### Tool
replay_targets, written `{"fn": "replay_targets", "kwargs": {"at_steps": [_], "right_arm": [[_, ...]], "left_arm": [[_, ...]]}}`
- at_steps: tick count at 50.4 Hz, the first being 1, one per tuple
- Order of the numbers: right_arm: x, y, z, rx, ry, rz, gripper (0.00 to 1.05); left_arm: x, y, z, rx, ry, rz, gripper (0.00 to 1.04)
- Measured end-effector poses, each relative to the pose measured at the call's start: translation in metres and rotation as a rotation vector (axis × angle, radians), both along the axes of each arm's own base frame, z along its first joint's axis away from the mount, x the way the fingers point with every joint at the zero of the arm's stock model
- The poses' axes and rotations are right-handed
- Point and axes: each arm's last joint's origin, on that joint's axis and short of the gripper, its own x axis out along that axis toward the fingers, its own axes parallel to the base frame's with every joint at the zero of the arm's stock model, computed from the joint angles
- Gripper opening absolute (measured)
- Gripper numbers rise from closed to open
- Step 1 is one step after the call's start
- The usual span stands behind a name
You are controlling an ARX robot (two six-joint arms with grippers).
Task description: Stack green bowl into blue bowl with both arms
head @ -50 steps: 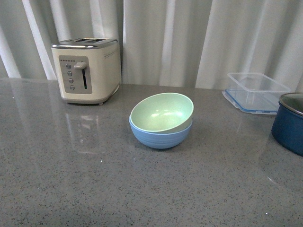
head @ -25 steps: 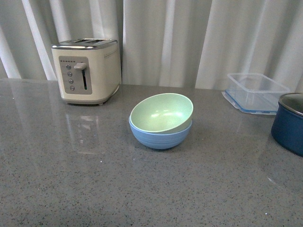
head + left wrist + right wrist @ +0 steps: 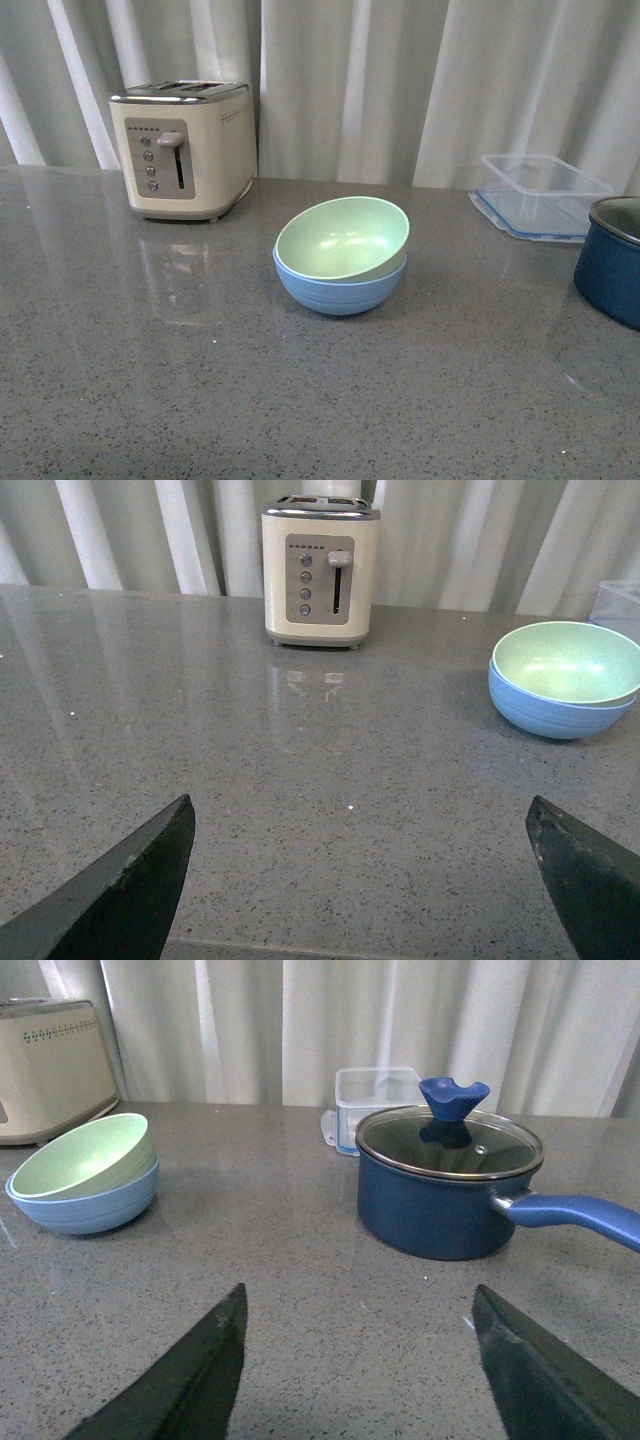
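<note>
The left gripper (image 3: 365,880) hangs over bare countertop with its two black fingers (image 3: 130,890) spread wide and nothing between them. The right gripper (image 3: 360,1380) is likewise parted wide, its dark fingers (image 3: 190,1380) apart over the grey surface and clasping nothing. Neither arm appears in the front view.

In the left wrist view, the stacked bowls lie toward 2 o'clock from that gripper, well apart from it. In the right wrist view they lie toward 10 o'clock, also well apart.

In the front view, the green bowl (image 3: 340,238) sits inside the blue bowl (image 3: 338,284) near the middle of the speckled grey countertop (image 3: 200,400). The green bowl is tilted, not seated level: its rim rises higher on the far right side and dips toward the near left, so more of its pale inside faces the camera. The blue bowl rests upright on the counter, its ridged outside showing beneath the green rim.

From the bowls, a cream two-slot toaster (image 3: 183,148) stands at about 10 o'clock, against the pale curtains (image 3: 400,80). A clear plastic container (image 3: 540,192) with a blue-edged base sits at about 2 o'clock. A dark navy saucepan (image 3: 612,262) stands at about 3 o'clock, cut off by the frame edge; the right wrist view shows its glass lid (image 3: 450,1143), blue knob (image 3: 453,1094) and blue handle (image 3: 575,1215).
</note>
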Motion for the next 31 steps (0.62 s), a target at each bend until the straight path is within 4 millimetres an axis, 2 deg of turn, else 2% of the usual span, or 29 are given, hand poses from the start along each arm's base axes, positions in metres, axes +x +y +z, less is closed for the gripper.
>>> {"fn": "replay_targets", "kwargs": {"at_steps": [8,10,14,31], "right_arm": [[0.0000,0.0000,0.0000,0.000,0.000,0.000,0.94],[0.0000,0.0000,0.0000,0.001,0.000,0.000,0.97],[0.0000,0.0000,0.0000,0.000,0.000,0.000,0.94],[0.0000,0.0000,0.0000,0.000,0.000,0.000,0.95]], "left_arm": [[0.0000,0.0000,0.0000,0.000,0.000,0.000,0.98],[0.0000,0.0000,0.0000,0.000,0.000,0.000,0.98],[0.0000,0.0000,0.0000,0.000,0.000,0.000,0.98],[0.0000,0.0000,0.0000,0.000,0.000,0.000,0.98]]}}
